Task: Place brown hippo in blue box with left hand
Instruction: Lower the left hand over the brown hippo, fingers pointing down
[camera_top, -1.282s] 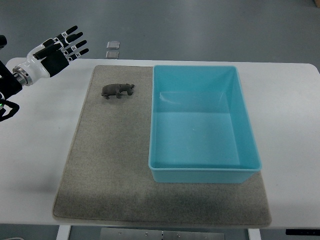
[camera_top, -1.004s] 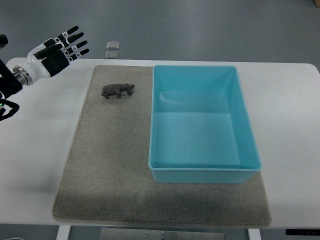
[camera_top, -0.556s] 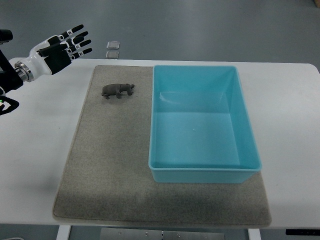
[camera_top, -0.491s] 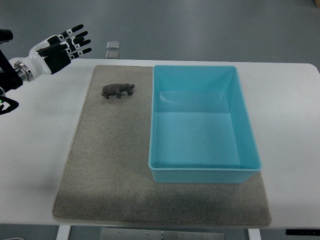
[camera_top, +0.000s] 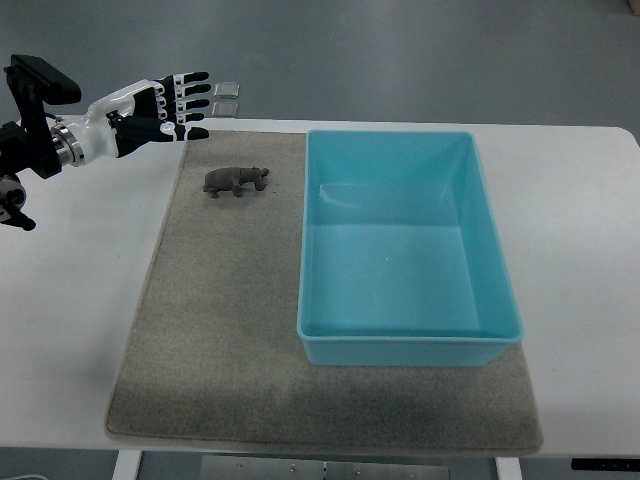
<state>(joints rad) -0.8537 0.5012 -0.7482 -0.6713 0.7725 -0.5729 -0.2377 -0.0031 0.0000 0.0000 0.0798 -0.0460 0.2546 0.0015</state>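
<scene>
White-shelled robot hand (camera_top: 150, 108), black-jointed fingers (camera_top: 190, 104), black forearm (camera_top: 30, 140).

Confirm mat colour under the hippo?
Grey-beige, a speckled felt-like mat, plain with no pattern. The top view, the only one, shows it clearly around the hippo.

hippo (camera_top: 237, 180) on mat (camera_top: 210, 330) – left of box (camera_top: 405, 340), box on mat's right

The left arm (camera_top: 40, 140) is cut off by the left edge; two small floor plates (camera_top: 225, 98) are too small to identify.
</scene>
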